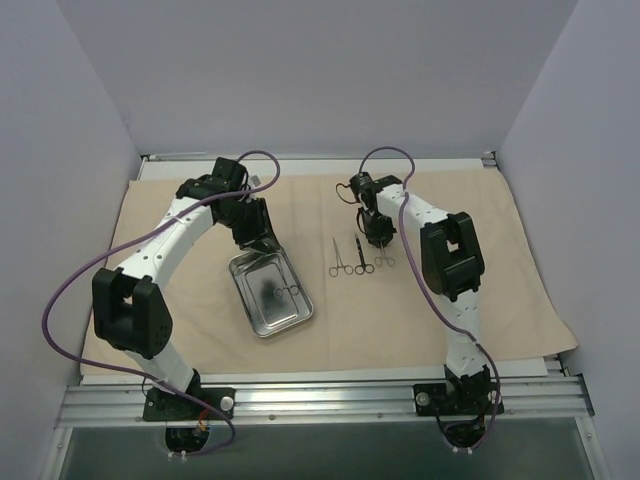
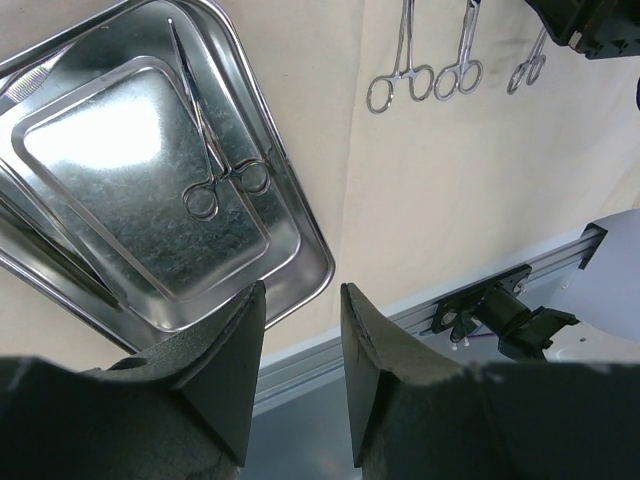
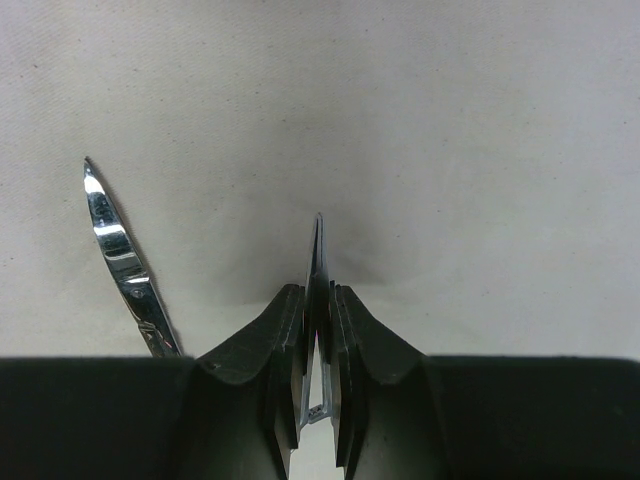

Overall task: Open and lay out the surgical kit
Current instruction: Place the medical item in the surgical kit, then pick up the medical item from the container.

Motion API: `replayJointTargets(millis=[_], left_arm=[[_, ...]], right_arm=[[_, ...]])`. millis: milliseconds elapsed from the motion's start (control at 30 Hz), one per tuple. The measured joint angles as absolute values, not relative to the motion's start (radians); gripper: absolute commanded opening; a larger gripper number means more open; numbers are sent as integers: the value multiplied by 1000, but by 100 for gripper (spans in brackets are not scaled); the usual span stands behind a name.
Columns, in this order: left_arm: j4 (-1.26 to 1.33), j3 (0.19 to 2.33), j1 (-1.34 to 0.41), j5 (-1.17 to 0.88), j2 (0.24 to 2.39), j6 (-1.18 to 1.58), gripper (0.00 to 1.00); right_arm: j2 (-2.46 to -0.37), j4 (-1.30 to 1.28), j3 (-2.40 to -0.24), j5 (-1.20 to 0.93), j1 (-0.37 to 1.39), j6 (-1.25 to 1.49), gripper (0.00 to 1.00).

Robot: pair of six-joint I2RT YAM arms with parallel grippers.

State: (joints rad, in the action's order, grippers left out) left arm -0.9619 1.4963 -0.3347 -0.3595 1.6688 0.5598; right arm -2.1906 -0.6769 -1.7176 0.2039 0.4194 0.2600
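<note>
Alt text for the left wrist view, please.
A steel tray holding a forceps and other tools sits on the beige cloth, seen past the open, empty left gripper. A second forceps, a pair of scissors and a third forceps are lined up on the cloth at upper right, the last partly under the right gripper.

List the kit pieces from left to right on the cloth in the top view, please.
steel tray → first forceps → scissors → second forceps, held in the right gripper. The third forceps lies inside the tray, so it is left out.
</note>
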Motion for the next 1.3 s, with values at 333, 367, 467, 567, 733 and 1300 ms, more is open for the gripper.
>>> replayJointTargets(millis=[333, 367, 467, 567, 733, 1300], left_arm=[[-968, 1496, -335, -359, 1693, 560, 45], [-970, 1496, -335, -358, 1695, 560, 45], [-971, 1496, -336, -356, 1700, 559, 46], [-976, 1496, -339, -346, 1707, 556, 47], [-989, 1497, -352, -316, 1750, 543, 48], [-984, 1579, -460, -89, 1967, 558, 44]], right_arm=[[-2212, -663, -1715, 210, 419, 256, 13], [-2212, -662, -1715, 211, 419, 256, 14], [-2212, -662, -1715, 212, 419, 256, 20], [-2212, -663, -1715, 220, 419, 253, 27], [-2212, -665, -1715, 230, 419, 248, 31], [-2029, -720, -1790, 133, 390, 261, 35]])
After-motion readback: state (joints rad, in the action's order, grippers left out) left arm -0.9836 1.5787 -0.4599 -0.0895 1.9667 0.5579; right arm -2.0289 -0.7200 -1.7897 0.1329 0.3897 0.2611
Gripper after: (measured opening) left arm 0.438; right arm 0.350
